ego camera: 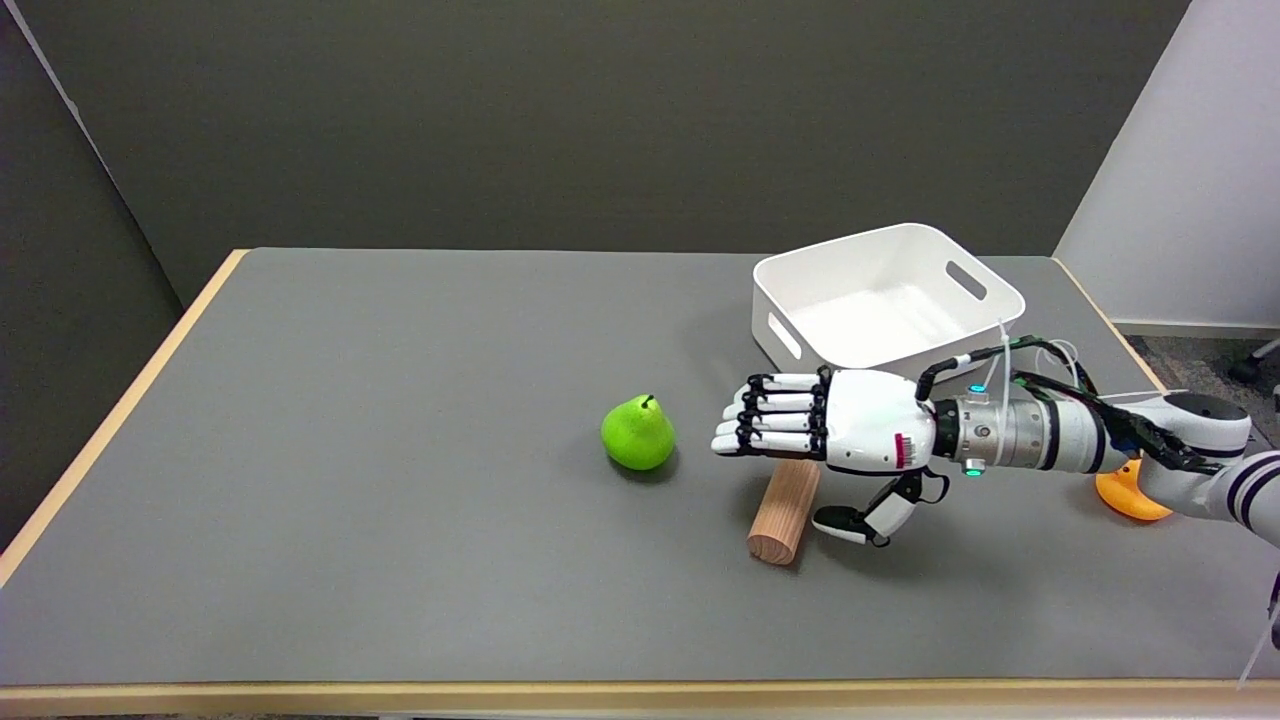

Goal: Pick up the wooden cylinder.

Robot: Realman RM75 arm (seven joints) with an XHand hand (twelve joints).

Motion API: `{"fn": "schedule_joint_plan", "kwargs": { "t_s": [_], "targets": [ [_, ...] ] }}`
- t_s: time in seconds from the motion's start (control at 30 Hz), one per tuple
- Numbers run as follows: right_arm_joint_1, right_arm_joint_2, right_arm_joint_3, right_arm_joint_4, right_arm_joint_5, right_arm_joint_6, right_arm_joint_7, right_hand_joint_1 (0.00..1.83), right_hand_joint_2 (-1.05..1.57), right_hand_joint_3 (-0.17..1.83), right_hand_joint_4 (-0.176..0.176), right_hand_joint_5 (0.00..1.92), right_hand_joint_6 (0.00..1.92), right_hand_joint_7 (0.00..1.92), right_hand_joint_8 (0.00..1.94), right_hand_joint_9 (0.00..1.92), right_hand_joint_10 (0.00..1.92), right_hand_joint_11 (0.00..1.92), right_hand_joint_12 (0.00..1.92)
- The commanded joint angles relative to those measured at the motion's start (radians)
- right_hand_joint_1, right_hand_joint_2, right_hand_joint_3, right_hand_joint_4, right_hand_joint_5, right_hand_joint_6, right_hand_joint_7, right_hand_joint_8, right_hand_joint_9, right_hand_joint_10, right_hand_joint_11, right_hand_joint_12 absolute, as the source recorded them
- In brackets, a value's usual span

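Wooden cylinder (784,511): laid on its side on the grey table (400,450), right of centre, its far end hidden under the hand.
Right hand (835,425): held above the cylinder, fingers (765,417) stretched out flat, thumb lowered beside it; nothing is grasped, apparently to close around it.
Pear (638,433): just left, apart.
White bin (885,297): far right.
Orange object (1130,495): partly hidden behind the arm.
Writing: a small red label is seen on the hand, not readable.

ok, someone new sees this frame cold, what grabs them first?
Probably the right hand, fingers spread flat, stretched over the far end of the wooden cylinder lying on the grey table right of centre. Next the bright green pear just left of the fingertips, then the white bin behind the hand.
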Motion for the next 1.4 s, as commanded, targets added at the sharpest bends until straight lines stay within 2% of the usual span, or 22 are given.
{"fn": "schedule_joint_plan", "kwargs": {
  "t_s": [0.03, 0.67, 1.1, 1.17, 1.23, 1.4],
  "targets": [
    [0.016, -0.031, -0.047, -0.054, -0.004, -0.007, 0.001, 0.76, 0.64, 0.98, -0.055, 0.08, 0.34, 0.20, 0.30, 0.10, 0.52, 0.00, 0.83],
    [0.013, -0.040, -0.050, -0.056, -0.008, -0.007, 0.001, 0.80, 0.65, 0.98, -0.059, 0.09, 0.35, 0.21, 0.29, 0.10, 0.51, 0.00, 0.84],
    [0.027, -0.056, -0.060, -0.056, -0.011, -0.020, 0.001, 0.85, 0.67, 0.96, -0.065, 0.14, 0.39, 0.27, 0.34, 0.14, 0.53, 0.00, 0.92],
    [0.027, -0.058, -0.060, -0.056, -0.011, -0.022, 0.001, 0.85, 0.68, 1.02, -0.070, 0.17, 0.48, 0.31, 0.44, 0.18, 0.59, 0.03, 0.98],
    [0.027, -0.059, -0.060, -0.056, -0.011, -0.024, 0.001, 0.92, 0.69, 0.98, -0.073, 0.20, 0.48, 0.36, 0.44, 0.23, 0.63, 0.04, 1.07],
    [0.025, -0.063, -0.060, -0.054, -0.011, -0.027, 0.001, 0.91, 0.71, 1.01, -0.077, 0.22, 0.58, 0.39, 0.53, 0.26, 0.68, 0.09, 1.08]
  ]
}}
